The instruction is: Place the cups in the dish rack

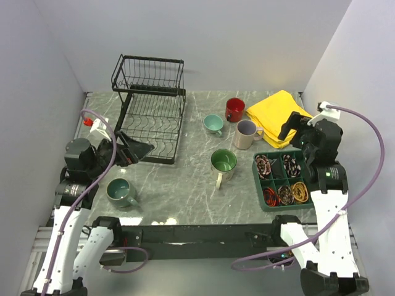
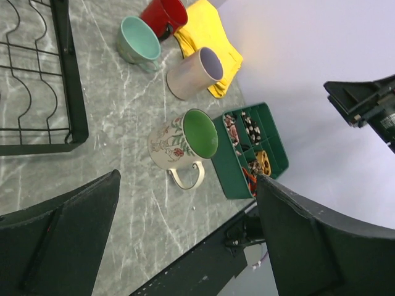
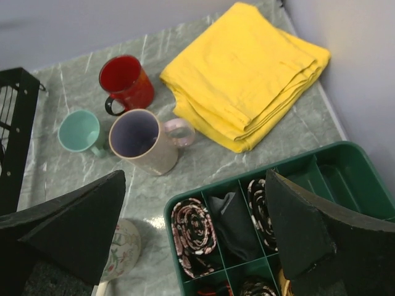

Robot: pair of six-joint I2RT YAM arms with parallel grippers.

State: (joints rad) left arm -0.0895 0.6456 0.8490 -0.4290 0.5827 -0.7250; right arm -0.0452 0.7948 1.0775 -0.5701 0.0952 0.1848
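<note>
The black wire dish rack (image 1: pixel 151 108) stands at the back left with nothing in it. The red cup (image 1: pixel 234 109), small teal cup (image 1: pixel 213 124), beige cup with lilac inside (image 1: pixel 247 134) and cream cup with green inside (image 1: pixel 223 162) stand mid-table. The grey-green cup (image 1: pixel 120 192) stands near the front left. The yellow cup is out of view. My left gripper (image 1: pixel 123 152) is open and empty beside the rack's near end. My right gripper (image 1: pixel 295 127) is open and empty above the green tray's far edge. The left wrist view shows the cream cup (image 2: pixel 182 142) ahead of the open jaws.
A folded yellow cloth (image 1: pixel 279 117) lies at the back right. A green compartmented tray (image 1: pixel 281 203) of rolled items sits at the front right. White walls enclose the table on three sides. The rack's corner shows in the left wrist view (image 2: pixel 68 92).
</note>
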